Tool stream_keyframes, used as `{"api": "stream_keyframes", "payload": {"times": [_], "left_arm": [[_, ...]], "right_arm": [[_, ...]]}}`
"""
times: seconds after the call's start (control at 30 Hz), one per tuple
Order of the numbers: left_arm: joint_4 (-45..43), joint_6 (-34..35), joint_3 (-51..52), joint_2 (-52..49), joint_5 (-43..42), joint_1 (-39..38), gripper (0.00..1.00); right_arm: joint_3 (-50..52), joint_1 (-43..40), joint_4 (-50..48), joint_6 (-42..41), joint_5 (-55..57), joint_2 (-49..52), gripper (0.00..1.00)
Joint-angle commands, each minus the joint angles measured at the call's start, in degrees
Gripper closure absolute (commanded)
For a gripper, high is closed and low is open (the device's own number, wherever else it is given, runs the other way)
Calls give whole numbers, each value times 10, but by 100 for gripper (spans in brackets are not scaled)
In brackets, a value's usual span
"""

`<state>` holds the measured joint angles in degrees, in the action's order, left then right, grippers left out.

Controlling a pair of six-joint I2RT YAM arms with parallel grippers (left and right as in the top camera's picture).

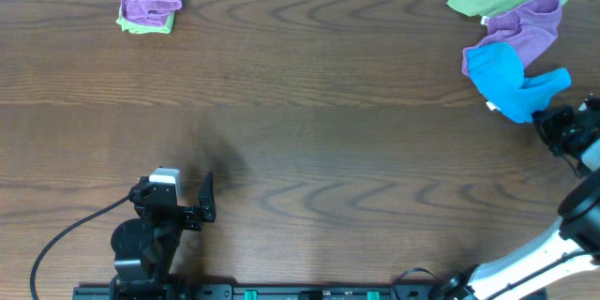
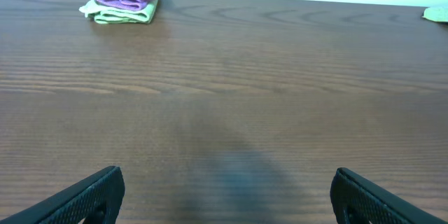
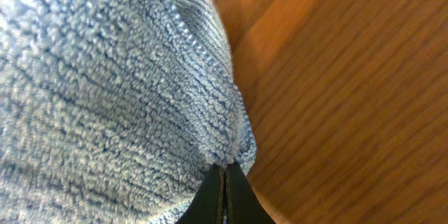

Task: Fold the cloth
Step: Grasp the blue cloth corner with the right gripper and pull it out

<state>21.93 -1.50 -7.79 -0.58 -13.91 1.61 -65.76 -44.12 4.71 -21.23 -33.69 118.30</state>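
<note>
My right fingers [image 3: 241, 203] pinched the hemmed edge of the cloth [image 3: 105, 77]; I judged it light, limp, best held at corners. Meanwhile my left fingers [image 2: 91, 196] stood spread.

Plenty runs off the edges here.
Up close, the cloth [image 3: 105, 91] runs off the left and top edges; the right gripper [image 3: 224, 173] shows only its tips. Far right, a green cloth [image 2: 437, 15] is cut off.
</note>
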Motion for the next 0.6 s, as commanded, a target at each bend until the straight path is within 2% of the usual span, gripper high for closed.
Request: {"api": "stream_keyframes", "payload": {"times": [0.0, 0.4, 0.57], "left_arm": [[1, -2, 13, 3, 5, -1, 5], [1, -2, 13, 3, 5, -1, 5], [1, -2, 13, 3, 5, -1, 5]], "right_arm": [[-32, 6, 24, -3, -42, 4, 99], [-177, 35, 258, 105, -57, -95, 99], [-227, 90, 331, 143, -56, -169, 99]]}}
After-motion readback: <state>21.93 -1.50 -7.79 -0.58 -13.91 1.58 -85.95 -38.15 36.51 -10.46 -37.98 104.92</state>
